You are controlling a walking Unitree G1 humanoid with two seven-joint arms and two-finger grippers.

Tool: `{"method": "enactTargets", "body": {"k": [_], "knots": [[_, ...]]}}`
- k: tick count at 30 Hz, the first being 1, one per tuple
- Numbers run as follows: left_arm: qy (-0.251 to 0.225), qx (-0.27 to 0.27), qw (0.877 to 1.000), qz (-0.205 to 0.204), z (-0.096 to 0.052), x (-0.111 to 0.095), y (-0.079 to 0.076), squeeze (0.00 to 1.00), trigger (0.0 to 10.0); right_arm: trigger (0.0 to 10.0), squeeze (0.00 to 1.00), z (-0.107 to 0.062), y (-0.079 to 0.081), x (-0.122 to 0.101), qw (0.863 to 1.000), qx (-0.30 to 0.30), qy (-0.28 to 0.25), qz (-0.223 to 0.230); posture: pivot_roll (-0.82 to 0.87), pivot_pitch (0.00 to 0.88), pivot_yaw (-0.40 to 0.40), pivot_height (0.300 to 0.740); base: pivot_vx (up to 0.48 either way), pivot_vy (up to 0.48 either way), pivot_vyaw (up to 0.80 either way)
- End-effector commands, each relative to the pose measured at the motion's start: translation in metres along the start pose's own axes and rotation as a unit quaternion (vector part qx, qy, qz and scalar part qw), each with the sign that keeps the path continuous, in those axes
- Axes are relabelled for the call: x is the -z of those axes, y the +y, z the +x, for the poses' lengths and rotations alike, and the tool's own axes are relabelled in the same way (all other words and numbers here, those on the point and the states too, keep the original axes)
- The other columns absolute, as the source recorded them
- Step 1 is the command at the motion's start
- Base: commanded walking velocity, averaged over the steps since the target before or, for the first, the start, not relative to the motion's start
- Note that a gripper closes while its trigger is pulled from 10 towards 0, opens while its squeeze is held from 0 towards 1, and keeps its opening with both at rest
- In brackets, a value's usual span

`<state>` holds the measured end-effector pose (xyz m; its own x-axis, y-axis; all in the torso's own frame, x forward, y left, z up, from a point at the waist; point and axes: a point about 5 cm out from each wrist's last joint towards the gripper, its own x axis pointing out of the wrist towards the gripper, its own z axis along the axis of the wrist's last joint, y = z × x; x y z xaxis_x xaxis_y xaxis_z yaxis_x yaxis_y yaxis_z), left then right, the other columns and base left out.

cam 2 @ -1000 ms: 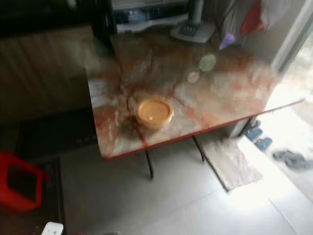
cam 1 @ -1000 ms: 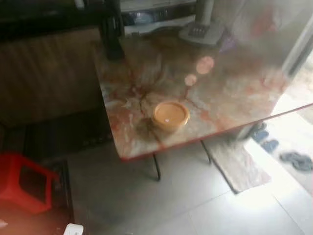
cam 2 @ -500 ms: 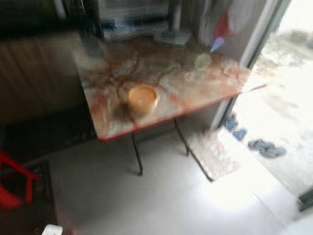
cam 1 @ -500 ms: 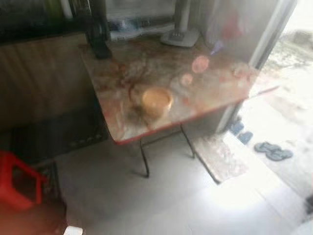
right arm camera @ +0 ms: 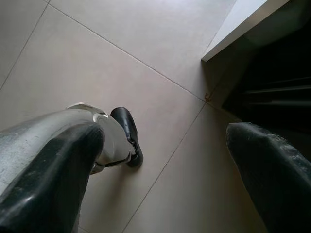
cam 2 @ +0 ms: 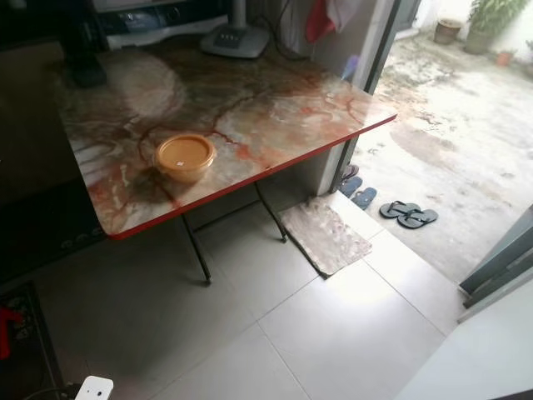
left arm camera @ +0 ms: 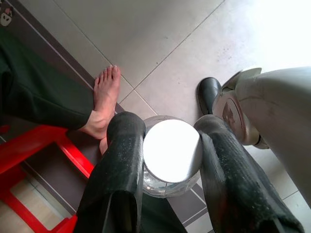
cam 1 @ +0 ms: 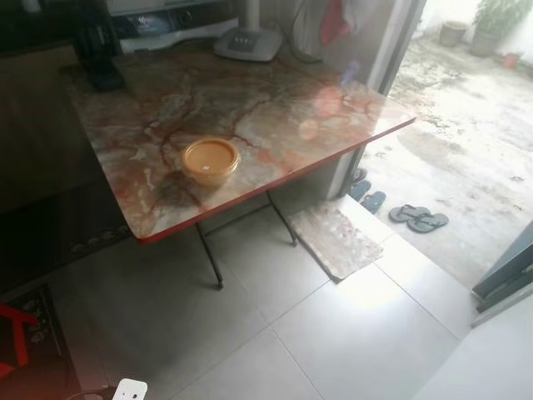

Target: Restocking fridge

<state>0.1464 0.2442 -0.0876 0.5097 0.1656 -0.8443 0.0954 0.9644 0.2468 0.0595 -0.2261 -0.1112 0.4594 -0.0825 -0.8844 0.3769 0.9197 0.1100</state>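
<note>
Long black textured fingers (left arm camera: 119,165), silver-grey rounded leg shell (left arm camera: 272,111), black foot (right arm camera: 127,133), perhaps rubber-soled

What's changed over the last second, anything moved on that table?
Only the camera moved: the view swung right, bringing the doorway and sandals into fuller view. The orange bowl sits at the same spot on the marble table. Nothing was picked up or released.

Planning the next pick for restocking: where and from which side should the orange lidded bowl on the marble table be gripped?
Grip the orange bowl across its round rim, just under the flat lid, coming from above. It sits upright, low and wide near the table front edge, with bare top around it. The right claw is open and free; the left claw already holds a white-lidded jar.
</note>
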Motion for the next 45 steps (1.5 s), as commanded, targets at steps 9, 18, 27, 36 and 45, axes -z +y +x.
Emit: {"method": "enactTargets", "body": {"k": [9, 18, 27, 36, 45], "knots": [[0.009, 0.004, 1.000, 0.030, -0.0009, 0.0051, -0.0004, 0.00, 10.0, 10.0, 0.00, -0.0020, -0.0023, 0.0064, 1.000, 0.002, 0.014, -0.004, 0.19, 0.062, -0.045, 0.740, 0.000, 0.000, -0.80], [0.018, 0.002, 0.999, 0.027, -0.0019, 0.0101, 0.0015, 0.00, 10.0, 10.0, 0.00, -0.0018, -0.0014, 0.0064, 1.000, 0.001, 0.014, -0.003, 0.19, 0.065, -0.043, 0.740, 0.000, -0.130, -0.80], [0.020, 0.008, 0.999, 0.049, -0.0027, 0.0135, -0.0015, 0.00, 10.0, 10.0, 0.00, -0.0018, -0.0014, 0.0063, 1.000, 0.000, 0.014, -0.002, 0.19, 0.066, -0.043, 0.740, 0.000, -0.045, -0.80], [0.022, 0.004, 0.999, 0.042, -0.0019, 0.0111, -0.0009, 0.00, 10.0, 10.0, 0.00, -0.0018, -0.0020, 0.0061, 1.000, 0.001, 0.015, -0.003, 0.19, 0.068, -0.047, 0.740, 0.000, -0.136, -0.80], [0.029, 0.001, 0.998, 0.050, -0.0027, 0.0145, 0.0018, 0.00, 10.0, 10.0, 0.00, -0.0018, -0.0016, 0.0067, 1.000, -0.001, 0.016, -0.003, 0.19, 0.070, -0.043, 0.740, 0.000, 0.000, -0.80]]}}
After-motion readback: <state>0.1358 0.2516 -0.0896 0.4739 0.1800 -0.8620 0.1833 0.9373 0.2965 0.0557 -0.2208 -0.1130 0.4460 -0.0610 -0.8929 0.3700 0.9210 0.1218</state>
